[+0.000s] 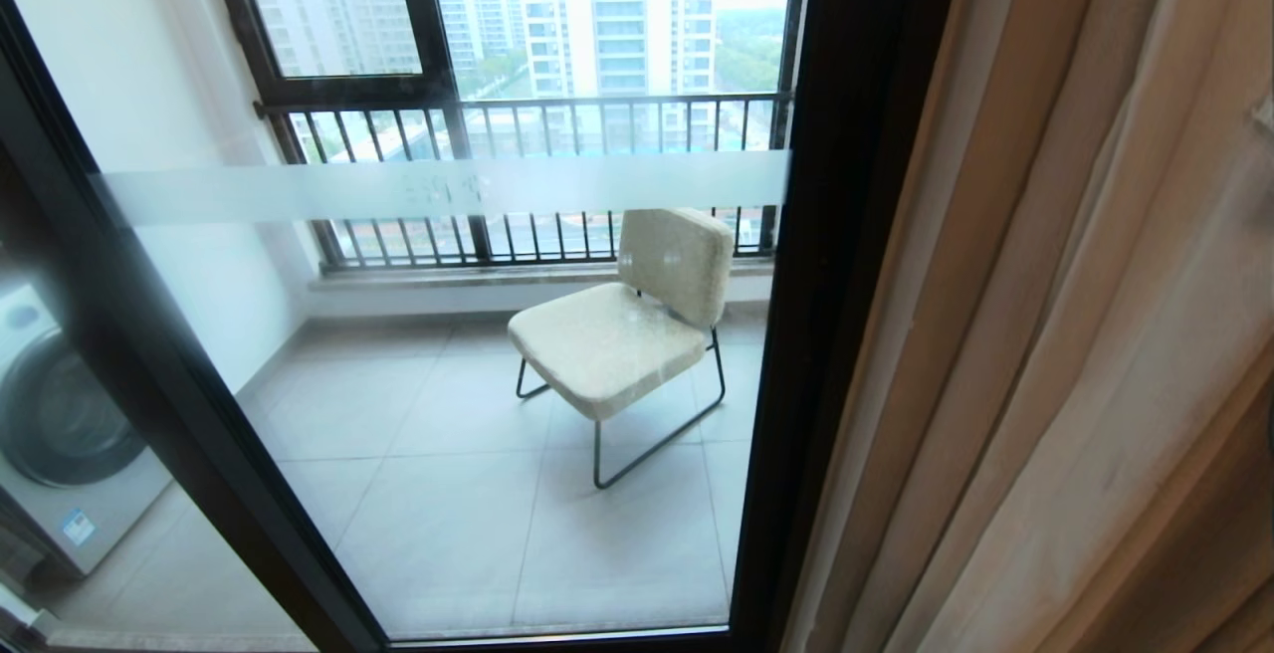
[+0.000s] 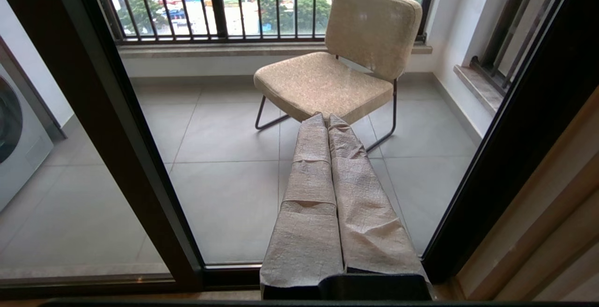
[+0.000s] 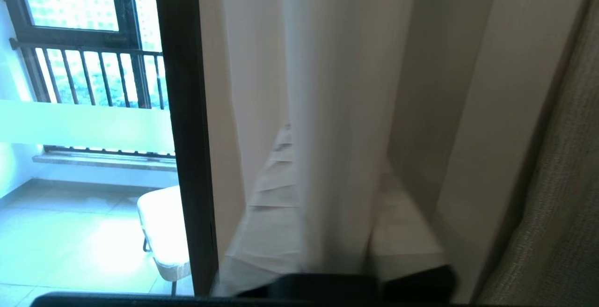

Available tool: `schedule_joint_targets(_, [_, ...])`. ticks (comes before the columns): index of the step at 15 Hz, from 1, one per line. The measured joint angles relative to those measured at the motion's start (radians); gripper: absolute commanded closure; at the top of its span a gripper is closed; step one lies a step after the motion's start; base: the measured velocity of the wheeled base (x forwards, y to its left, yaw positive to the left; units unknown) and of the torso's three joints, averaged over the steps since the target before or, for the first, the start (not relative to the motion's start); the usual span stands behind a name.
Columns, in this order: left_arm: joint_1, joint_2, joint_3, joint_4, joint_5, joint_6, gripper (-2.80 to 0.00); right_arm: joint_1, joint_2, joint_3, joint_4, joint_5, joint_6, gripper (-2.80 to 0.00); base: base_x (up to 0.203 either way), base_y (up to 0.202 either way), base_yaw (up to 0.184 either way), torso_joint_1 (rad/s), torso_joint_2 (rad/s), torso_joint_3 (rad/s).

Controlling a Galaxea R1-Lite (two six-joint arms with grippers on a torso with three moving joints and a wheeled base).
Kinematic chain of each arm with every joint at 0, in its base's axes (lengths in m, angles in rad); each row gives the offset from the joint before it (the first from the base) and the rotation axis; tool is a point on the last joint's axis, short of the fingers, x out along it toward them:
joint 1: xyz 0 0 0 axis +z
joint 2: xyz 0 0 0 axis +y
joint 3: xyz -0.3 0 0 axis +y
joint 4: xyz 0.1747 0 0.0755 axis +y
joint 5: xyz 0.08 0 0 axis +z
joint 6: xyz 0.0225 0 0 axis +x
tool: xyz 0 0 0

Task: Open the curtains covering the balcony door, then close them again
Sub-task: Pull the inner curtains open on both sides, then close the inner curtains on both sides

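The curtains (image 1: 1055,334) are hanging bunched at the right edge of the balcony door (image 1: 478,354), leaving its glass uncovered. The right gripper (image 3: 327,157) is reaching into the folds, its fingers (image 3: 273,194) standing apart with a pale sheer pleat between them. The left gripper (image 2: 327,120), fingers pressed together, is hanging idle, pointing toward a beige chair (image 2: 341,59) on the tiled balcony floor (image 1: 448,514).
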Motion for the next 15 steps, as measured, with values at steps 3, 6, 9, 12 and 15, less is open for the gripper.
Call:
schedule_joint_targets(3, [0.0,0.0,0.0,0.0,0.0,0.0,0.0,0.0,0.006,0.0,0.0,-0.004,-0.003,-2.8,0.0,0.0,0.0,0.0,0.0,0.0])
schedule_joint_targets(6, [0.0,0.0,0.0,0.0,0.0,0.0,0.0,-0.001,-0.032,0.027,0.003,-0.002,-0.001,-2.8,0.0,0.0,0.0,0.0,0.0,0.0])
schedule_joint_targets(9, [0.0,0.0,0.0,0.0,0.0,0.0,0.0,0.011,-0.134,0.119,0.028,0.0,0.0,-2.8,0.0,0.0,0.0,0.0,0.0,0.0])
schedule_joint_targets(12, [0.0,0.0,0.0,0.0,0.0,0.0,0.0,0.081,-0.292,0.228,0.122,-0.006,-0.003,-2.8,0.0,0.0,0.0,0.0,0.0,0.0])
schedule_joint_targets(15, [0.0,0.0,0.0,0.0,0.0,0.0,0.0,0.141,-0.439,0.313,0.238,-0.018,-0.014,-2.8,0.0,0.0,0.0,0.0,0.0,0.0])
